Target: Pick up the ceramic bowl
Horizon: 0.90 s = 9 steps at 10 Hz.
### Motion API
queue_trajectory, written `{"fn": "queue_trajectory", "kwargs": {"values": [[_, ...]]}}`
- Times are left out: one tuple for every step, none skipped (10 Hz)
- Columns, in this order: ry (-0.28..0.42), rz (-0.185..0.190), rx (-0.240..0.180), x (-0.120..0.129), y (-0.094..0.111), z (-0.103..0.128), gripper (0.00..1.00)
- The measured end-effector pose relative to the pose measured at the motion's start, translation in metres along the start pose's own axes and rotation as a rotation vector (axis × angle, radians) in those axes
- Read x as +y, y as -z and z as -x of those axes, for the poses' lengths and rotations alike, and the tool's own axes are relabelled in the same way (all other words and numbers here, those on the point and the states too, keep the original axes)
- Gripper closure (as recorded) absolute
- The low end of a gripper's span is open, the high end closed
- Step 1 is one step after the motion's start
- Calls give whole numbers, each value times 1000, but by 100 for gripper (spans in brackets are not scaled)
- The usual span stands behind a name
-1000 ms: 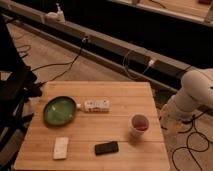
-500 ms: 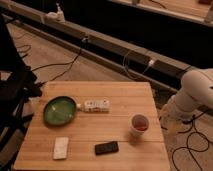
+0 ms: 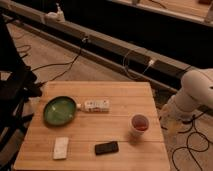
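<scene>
The ceramic bowl [image 3: 60, 110] is wide, shallow and glossy green, and sits on the left side of the wooden table [image 3: 122, 95]. My white arm [image 3: 196, 95] reaches down beside the table's right edge. The gripper [image 3: 172, 126] hangs low at the end of the arm, off the table to the right of the small cup and far from the bowl.
A white packet [image 3: 95, 105] lies right of the bowl and touches its rim. A small pale cup with red inside [image 3: 139, 124], a black phone [image 3: 106, 148] and a white block [image 3: 61, 147] are also on the table. A black chair [image 3: 15, 95] stands at the left. Cables [image 3: 192, 145] lie on the floor.
</scene>
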Motion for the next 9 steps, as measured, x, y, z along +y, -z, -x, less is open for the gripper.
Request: {"fn": "queue_trajectory", "kwargs": {"values": [[0, 0, 0, 0, 0, 0, 39], [0, 0, 0, 0, 0, 0, 39], [0, 0, 0, 0, 0, 0, 39], [0, 0, 1, 0, 0, 0, 39], [1, -2, 3, -1, 0, -1, 39], [3, -9, 8, -4, 4, -2, 39], [3, -23, 9, -12, 13, -5, 39], [5, -35, -3, -21, 21, -5, 39], [13, -53, -44, -36, 34, 4, 39]]}}
